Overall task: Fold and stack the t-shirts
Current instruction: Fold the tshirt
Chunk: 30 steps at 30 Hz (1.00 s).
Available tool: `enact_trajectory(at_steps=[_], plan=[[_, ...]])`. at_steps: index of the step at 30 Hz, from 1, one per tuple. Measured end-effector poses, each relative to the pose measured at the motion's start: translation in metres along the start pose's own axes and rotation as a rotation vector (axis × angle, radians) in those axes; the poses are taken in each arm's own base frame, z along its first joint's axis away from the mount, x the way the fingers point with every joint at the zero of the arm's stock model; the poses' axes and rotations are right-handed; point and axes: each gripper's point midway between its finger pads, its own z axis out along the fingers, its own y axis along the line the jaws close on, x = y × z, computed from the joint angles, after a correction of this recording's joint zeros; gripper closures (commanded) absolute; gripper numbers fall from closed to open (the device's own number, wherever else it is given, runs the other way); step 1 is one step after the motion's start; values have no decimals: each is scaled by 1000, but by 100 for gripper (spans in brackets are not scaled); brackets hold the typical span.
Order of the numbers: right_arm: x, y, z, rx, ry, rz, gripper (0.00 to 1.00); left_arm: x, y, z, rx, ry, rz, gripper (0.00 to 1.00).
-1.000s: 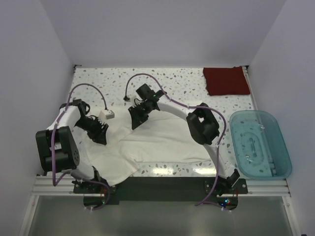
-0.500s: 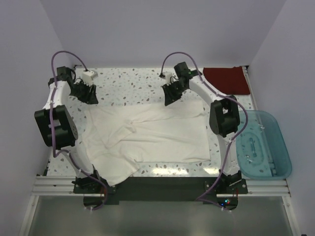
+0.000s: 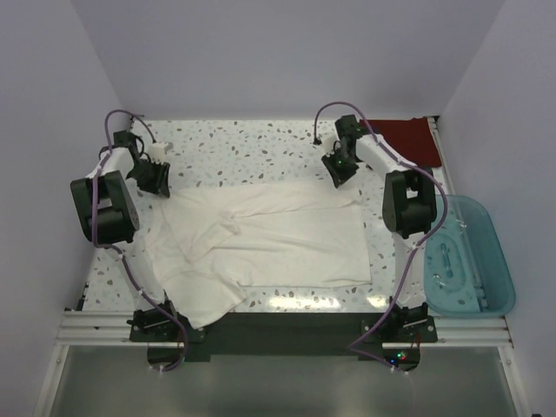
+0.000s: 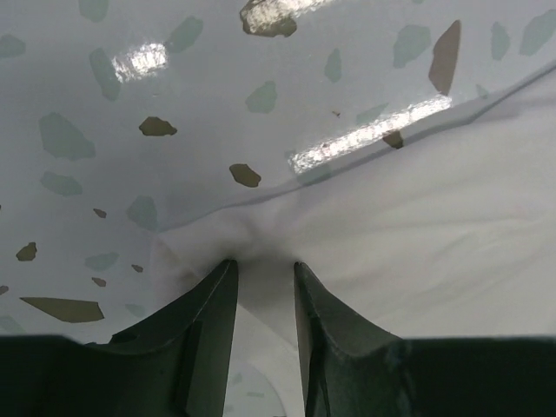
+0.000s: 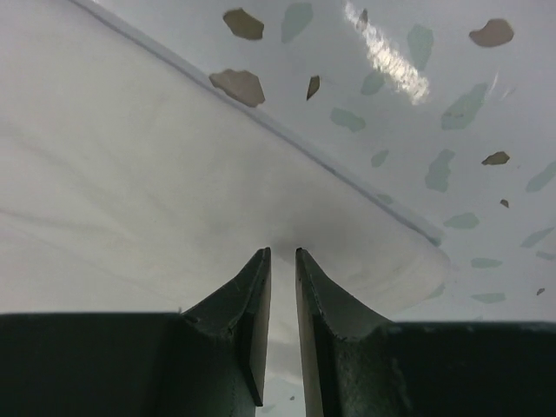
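White t-shirt (image 3: 261, 243) flat mid-table (image 3: 261, 139); left gripper (image 4: 261, 265) part open over its puckered far-left corner, right gripper (image 5: 282, 252) nearly closed over far-right hem, grip unclear; dark red t-shirt (image 3: 408, 137) in far-right corner.

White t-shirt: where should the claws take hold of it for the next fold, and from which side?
Probably its two far corners, coming in from the far side. The white t-shirt lies flat there with a straight, free edge on the table; its near left part is rumpled.
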Motion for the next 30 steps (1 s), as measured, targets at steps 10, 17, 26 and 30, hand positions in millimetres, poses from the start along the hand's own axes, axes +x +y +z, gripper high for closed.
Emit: enact_trajectory(at_steps=[10, 17, 26, 30], plan=[[21, -19, 15, 90, 96, -41, 76, -12, 30, 12, -87, 32, -22, 68], [-26, -57, 25, 238, -3, -50, 67, -72, 61, 29, -118, -71, -1, 62], [-80, -82, 4, 300, -173, -32, 59, -105, 51, 19, -87, -173, 58, 48], [-74, -67, -24, 255, -186, -41, 63, -96, 21, -17, -57, -192, 125, 48]])
